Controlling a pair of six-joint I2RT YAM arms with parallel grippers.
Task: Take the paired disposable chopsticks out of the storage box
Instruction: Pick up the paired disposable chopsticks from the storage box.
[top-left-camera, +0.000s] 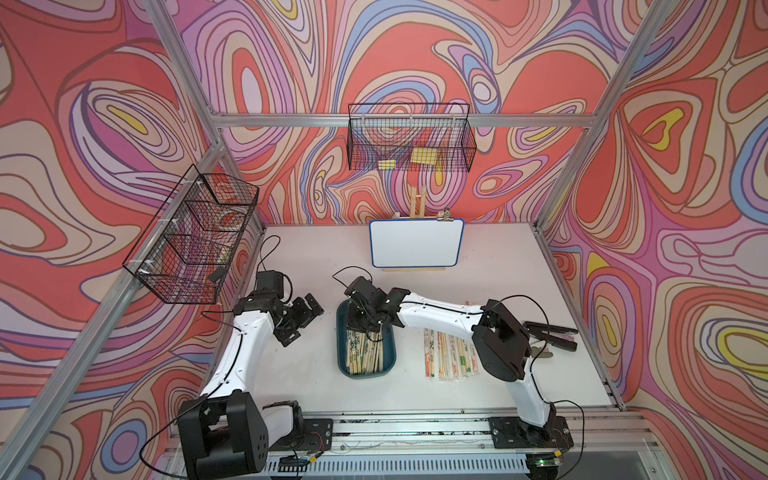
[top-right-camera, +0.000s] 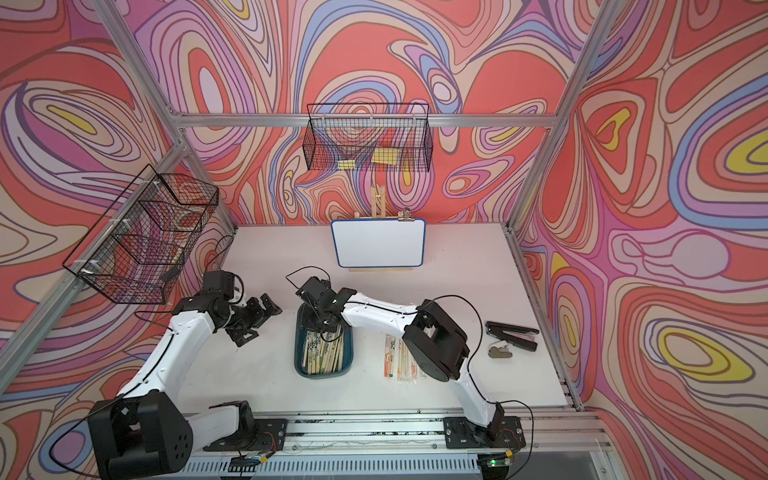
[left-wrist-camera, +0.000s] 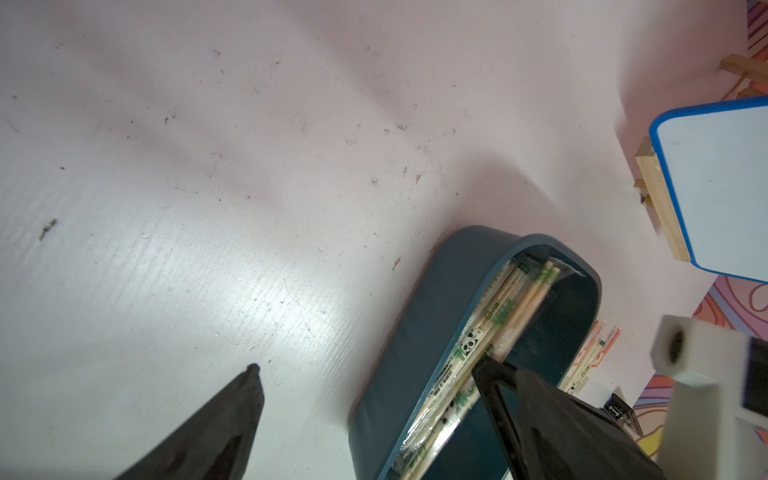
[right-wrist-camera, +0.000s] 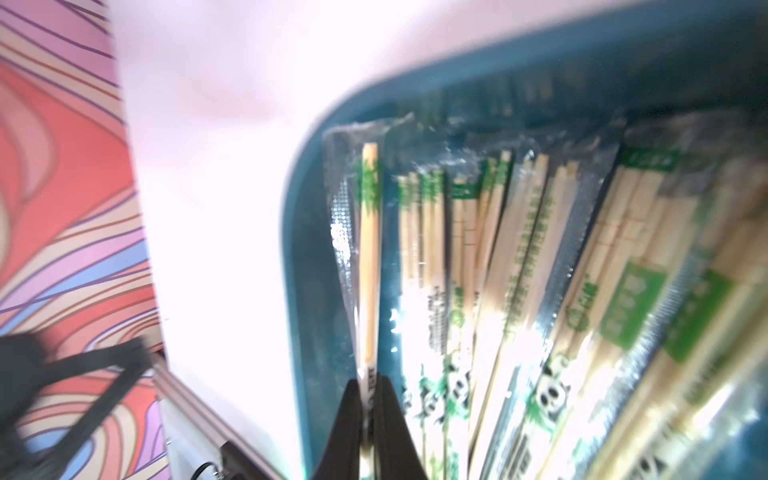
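The dark teal storage box (top-left-camera: 365, 375) (top-right-camera: 324, 372) lies mid-table with several sleeved paired disposable chopsticks (top-left-camera: 363, 353) (top-right-camera: 322, 353) in it. My right gripper (top-left-camera: 365, 325) (top-right-camera: 320, 322) reaches down into the box's far end. In the right wrist view the right gripper (right-wrist-camera: 370, 380) is shut on one sleeved pair (right-wrist-camera: 370, 249) beside the box wall (right-wrist-camera: 303, 291). My left gripper (top-left-camera: 301, 320) (top-right-camera: 255, 320) (left-wrist-camera: 365, 368) hangs open and empty left of the box (left-wrist-camera: 415, 332). More sleeved pairs (top-left-camera: 451, 353) (top-right-camera: 399, 359) lie on the table right of the box.
A small whiteboard (top-left-camera: 417, 243) on a wooden easel stands behind the box. A black stapler (top-left-camera: 550, 330) lies at the right edge. Black wire baskets hang on the left wall (top-left-camera: 191, 237) and the back wall (top-left-camera: 409, 139).
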